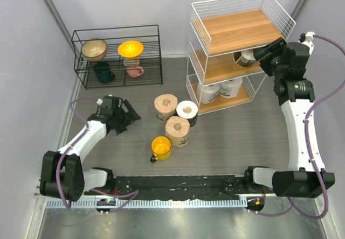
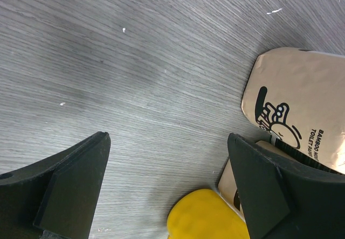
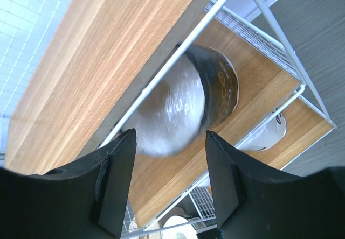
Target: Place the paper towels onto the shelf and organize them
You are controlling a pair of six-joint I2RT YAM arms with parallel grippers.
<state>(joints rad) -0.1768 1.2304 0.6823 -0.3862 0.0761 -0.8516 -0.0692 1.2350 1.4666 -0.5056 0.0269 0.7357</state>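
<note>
Backing the right claw (image 3: 171,142) out of the shelf (image 1: 237,30) is your biggest risk. Its fingers stand spread at the middle board and pinch nothing. A shelf wire crosses just ahead of them, so a crooked pull could hook it and shove the light frame. The wrapped roll (image 3: 178,107) sits near that board's right edge. You cannot tell from these views how steadily it rests, so a bump from a finger could send it off the side.

Down on the worktop (image 1: 242,136), three rolls stand close together: a tan roll (image 1: 165,107), a white roll (image 1: 187,111) and a second tan roll (image 1: 177,130). Your left claw (image 2: 168,142) hangs spread over bare worktop beside them, gripping nothing. If you close on one roll at a slant, you may push its neighbours over. The mug (image 1: 160,147) stands just beside the second tan roll, and a low sweep could tip it.

- **Shelf:** the top board carries nothing, the middle board has the wrapped roll, and the bottom board has two white rolls (image 1: 209,92) side by side.
- **Black rack (image 1: 116,29):** it holds a tan bowl (image 1: 94,49), a yellow bowl (image 1: 130,49), a dark mug (image 1: 103,73) and a pink mug (image 1: 133,69).
- **Mug:** you can see nothing inside it.
</note>
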